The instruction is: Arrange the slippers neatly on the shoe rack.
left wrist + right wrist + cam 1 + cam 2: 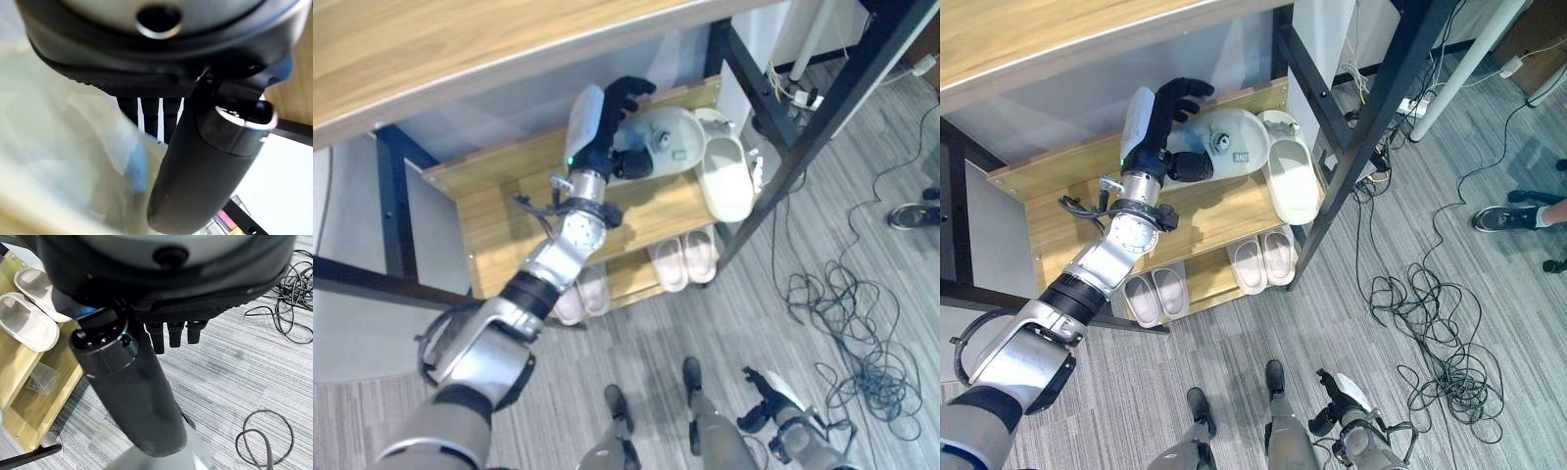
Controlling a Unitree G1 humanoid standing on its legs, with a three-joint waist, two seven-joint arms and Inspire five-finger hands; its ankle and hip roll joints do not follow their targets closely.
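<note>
Slipper (1229, 145) on upper shelf (1067, 225) of shoe rack, left hand (1167, 117) fingers curled over it; mate (1293, 181) touching alongside, could get shoved off edge; right hand (1337, 401) low, fingers open, empty

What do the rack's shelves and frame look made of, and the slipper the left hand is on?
Shelves: wood or laminate, light grain, matte. Frame: likely black painted metal, thin square bars. Slipper under the left hand: smooth, pale, moulded; probably foam or rubber.

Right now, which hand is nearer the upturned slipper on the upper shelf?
Left. The left hand is on the upturned slipper, fingers curled over it. The right hand hangs low above the floor.
</note>
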